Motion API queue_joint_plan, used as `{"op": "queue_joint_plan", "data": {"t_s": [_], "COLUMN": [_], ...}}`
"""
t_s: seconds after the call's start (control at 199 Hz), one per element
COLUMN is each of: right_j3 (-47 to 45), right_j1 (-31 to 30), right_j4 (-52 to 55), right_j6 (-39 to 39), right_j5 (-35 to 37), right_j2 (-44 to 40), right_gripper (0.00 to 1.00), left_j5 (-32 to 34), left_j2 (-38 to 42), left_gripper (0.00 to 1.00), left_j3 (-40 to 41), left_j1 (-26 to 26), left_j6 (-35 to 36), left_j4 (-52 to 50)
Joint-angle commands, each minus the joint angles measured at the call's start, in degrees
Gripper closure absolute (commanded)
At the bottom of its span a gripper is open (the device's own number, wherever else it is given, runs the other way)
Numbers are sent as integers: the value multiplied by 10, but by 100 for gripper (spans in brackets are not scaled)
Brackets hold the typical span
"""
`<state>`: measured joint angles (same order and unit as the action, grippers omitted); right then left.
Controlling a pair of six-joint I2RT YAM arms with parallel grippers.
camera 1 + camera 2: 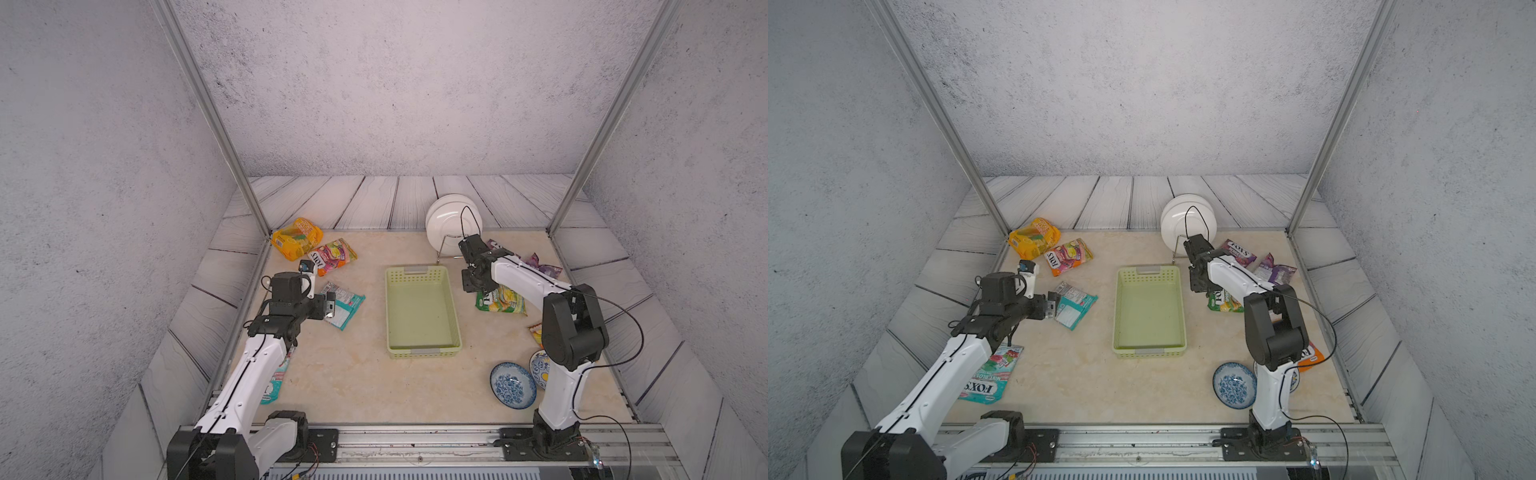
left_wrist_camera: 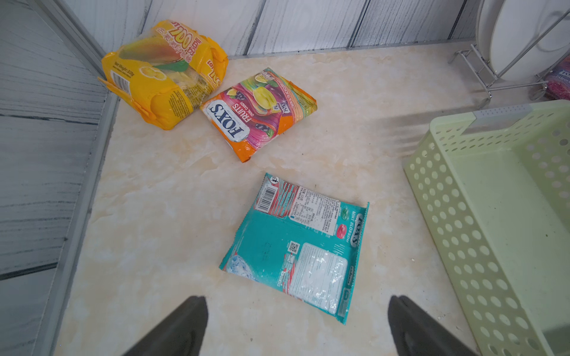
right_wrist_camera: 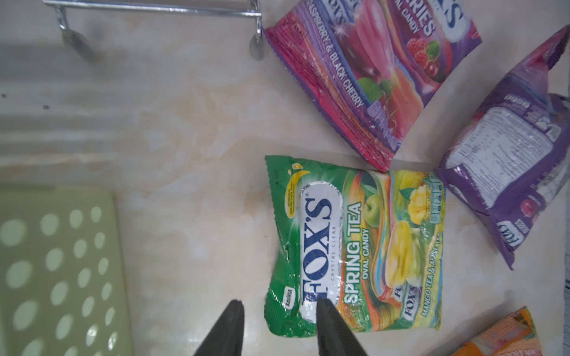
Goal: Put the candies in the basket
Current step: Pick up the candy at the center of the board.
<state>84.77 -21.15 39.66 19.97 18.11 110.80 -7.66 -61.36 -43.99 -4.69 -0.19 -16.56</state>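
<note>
Basket point(image 1: 419, 316) sat empty at centre. Right gripper point(image 3: 277, 300), jaws half apart and clamping nothing, straddled the left edge of the green packet point(image 3: 370, 246), likely because a flat packet offers only its rim. On the basket's left, left gripper point(image 2: 297, 297) hung wide open over the teal packet point(image 2: 293, 246).

walls point(image 1: 395, 83): grey speckled | lower panels point(image 1: 374, 203): pale plank print | tabletop point(image 1: 340, 374): beige marble | frame posts point(image 1: 216, 120): aluminium

Left pincer point(image 2: 296, 303) wide open; right pincer point(image 3: 279, 303) partly open, pointing down.
</note>
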Motion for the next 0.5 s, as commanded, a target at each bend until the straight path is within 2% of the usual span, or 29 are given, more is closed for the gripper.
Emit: {"op": "queue_joint_plan", "data": {"t_s": [0.0, 0.166, 0.277, 0.397, 0.493], "right_j3": [21, 38, 51, 51, 43], "right_j1": [3, 11, 11, 12, 12], "right_j4": [10, 14, 28, 26, 19], "right_j6": [7, 13, 23, 28, 35], "right_j5": [2, 10, 10, 43, 35], "right_j2": [42, 78, 100, 114, 123], "right_gripper": [57, 59, 59, 59, 59], "left_j5": [5, 19, 4, 14, 2], "left_j2": [-2, -10, -13, -19, -17], "left_gripper": [2, 2, 2, 2, 2], "left_j3": [-8, -13, -14, -15, -9], "left_j1": [-4, -5, -2, -1, -1], "left_j6": [2, 3, 0, -1, 0], "left_j4": [-3, -4, -9, -6, -5]}}
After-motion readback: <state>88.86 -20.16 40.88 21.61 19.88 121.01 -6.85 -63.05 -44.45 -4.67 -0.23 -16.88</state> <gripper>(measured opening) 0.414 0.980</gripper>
